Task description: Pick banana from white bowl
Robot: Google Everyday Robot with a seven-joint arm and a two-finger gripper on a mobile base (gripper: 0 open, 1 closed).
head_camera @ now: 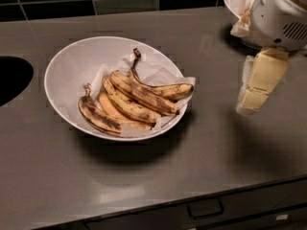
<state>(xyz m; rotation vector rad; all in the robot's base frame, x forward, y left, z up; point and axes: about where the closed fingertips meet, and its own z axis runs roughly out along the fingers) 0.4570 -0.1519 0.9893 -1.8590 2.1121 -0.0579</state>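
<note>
currently the dark grey counter [144, 181] bears the wide glossy white bowl [61, 63]; the cream two-finger gripper [248, 108] hovers well apart, jaws fully open. the long brown-streaked yellow banana [144, 96] lies inside, touching neighbouring bananas [98, 117]: you risk pinching those or paper lining [160, 72].

My gripper [248, 104] hangs at the right side of the view, held in the air, touching nothing. Cream-coloured and long, it points down and slightly left, tip lowest. My wrist [278, 18], white and rounded with a vent on its side, sits right above it in the top right corner, partly cut off.
</note>
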